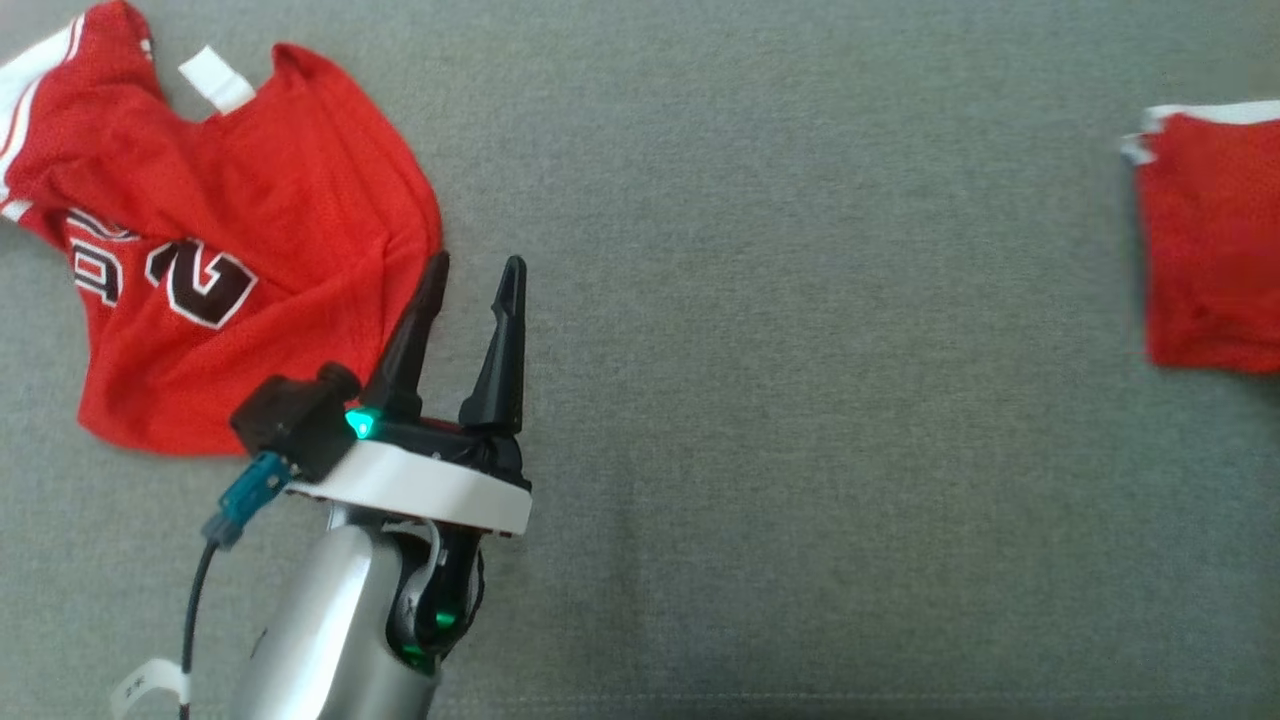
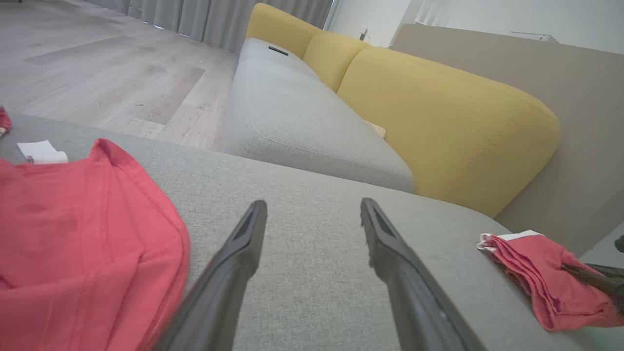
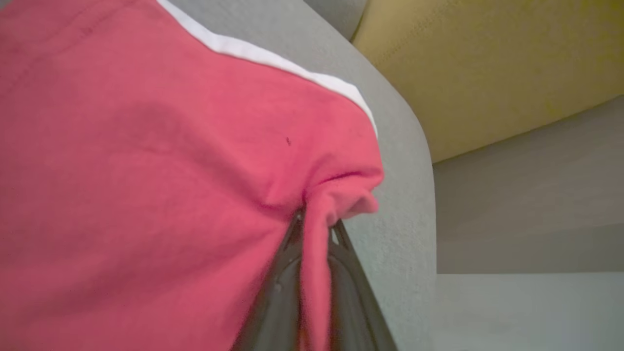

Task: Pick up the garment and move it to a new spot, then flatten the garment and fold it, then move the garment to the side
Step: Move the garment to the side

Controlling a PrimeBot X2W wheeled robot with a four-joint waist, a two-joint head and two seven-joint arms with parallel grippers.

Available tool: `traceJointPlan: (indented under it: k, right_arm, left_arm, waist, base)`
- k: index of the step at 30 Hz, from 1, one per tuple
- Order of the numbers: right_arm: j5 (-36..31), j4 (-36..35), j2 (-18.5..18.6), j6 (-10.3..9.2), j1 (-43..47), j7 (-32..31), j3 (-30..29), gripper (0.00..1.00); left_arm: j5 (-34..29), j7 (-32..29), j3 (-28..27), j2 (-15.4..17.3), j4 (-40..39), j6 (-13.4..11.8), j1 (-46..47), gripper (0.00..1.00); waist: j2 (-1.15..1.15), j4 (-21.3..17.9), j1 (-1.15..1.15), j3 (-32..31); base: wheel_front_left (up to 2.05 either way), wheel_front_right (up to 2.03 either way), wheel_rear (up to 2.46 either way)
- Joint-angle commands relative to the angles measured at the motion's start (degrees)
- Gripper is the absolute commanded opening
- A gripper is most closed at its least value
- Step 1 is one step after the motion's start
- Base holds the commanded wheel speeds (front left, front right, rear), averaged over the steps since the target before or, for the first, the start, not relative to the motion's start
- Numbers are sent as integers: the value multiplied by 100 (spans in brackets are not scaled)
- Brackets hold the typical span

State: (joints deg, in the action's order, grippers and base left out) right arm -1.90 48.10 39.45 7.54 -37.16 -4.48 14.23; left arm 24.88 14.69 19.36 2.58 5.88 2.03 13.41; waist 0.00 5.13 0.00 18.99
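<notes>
Two claws in play: my L claw (image 1: 476, 260) spread wide, empty, just beside red jersey (image 1: 250, 200); R claw (image 3: 317, 224) clamped on corner of folded red garment (image 1: 1210, 240), right edge of grey cushion (image 1: 800, 400).

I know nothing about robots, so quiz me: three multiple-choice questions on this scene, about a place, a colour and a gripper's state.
1. In the head view, the crumpled jersey lies: A upper left; B centre; C lower right.
2. The sofa back cushions are: A blue; B yellow; C green.
3. The right gripper is: A wide open; B shut on the folded red garment; C holding a cup.
Answers: 1 A, beside the open left gripper. 2 B, clear in the left wrist view. 3 B, its jaws pinch the cloth.
</notes>
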Motion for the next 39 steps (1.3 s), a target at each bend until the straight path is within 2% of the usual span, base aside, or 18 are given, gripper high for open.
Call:
traceJointPlan:
  k: [1, 7, 14, 15, 16, 17, 22, 25, 29, 33, 39]
  right_arm:
    - [56, -55, 331, -5, -58, 9, -20, 0]
    - [-31, 166, 636, -5, -60, 0, -394, 0]
    - [-318, 236, 609, -5, -114, -12, -737, 0]
    - [-359, 230, 591, -5, -119, -17, -771, 40]
    - [-413, 200, 582, -5, -136, 8, -820, 91]
    - [-476, 155, 564, -5, -152, 54, -896, 100]
    - [-834, -86, 396, -5, -156, 208, -1276, 100]
    - [-1014, -353, 145, -5, -134, 386, -1741, 100]
    - [-776, -945, -721, -5, -44, 801, -2176, 100]
    - [-431, -1762, -1645, -5, 277, 1059, -2162, 100]
    - [94, -2899, -2698, -5, 1025, 1205, -2001, 100]
  left_arm:
    - [27, 31, -209, 30, -199, 15, 186, 100]
    - [41, 31, -226, 30, -206, 25, 235, 100]
    - [23, 31, -247, 30, -181, 26, 266, 100]
    - [18, 31, -249, 30, -177, 25, 269, 100]
    - [13, 31, -252, 30, -174, 24, 271, 100]
    - [7, 31, -255, 30, -171, 24, 269, 100]
    - [-8, 31, -264, 30, -145, 25, 242, 100]
    - [-12, 31, -266, 30, -122, 32, 209, 100]
    - [-25, 31, -355, 30, -107, 31, 122, 100]
    - [-40, 31, -473, 30, -147, 20, -30, 100]
    - [-77, 31, -604, 30, -224, 3, -269, 100]
  waist:
    - [0, 53, 0, 64]
    - [0, 105, 0, 144]
    - [0, 98, 0, 154]
    - [0, 93, 0, 149]
    - [0, 86, 0, 143]
    - [0, 78, 0, 132]
    - [0, 39, 0, 54]
    - [0, 10, 0, -63]
    - [0, -68, 0, -319]
    - [0, -159, 0, -666]
    - [0, -238, 0, -1172]
  base:
    - [0, 0, 0]
    - [0, 0, 0]
    - [0, 0, 0]
    - [0, 0, 0]
    - [0, 0, 0]
    - [0, 0, 0]
    - [0, 0, 0]
    - [0, 0, 0]
    - [0, 0, 0]
    - [0, 0, 0]
    - [0, 0, 0]
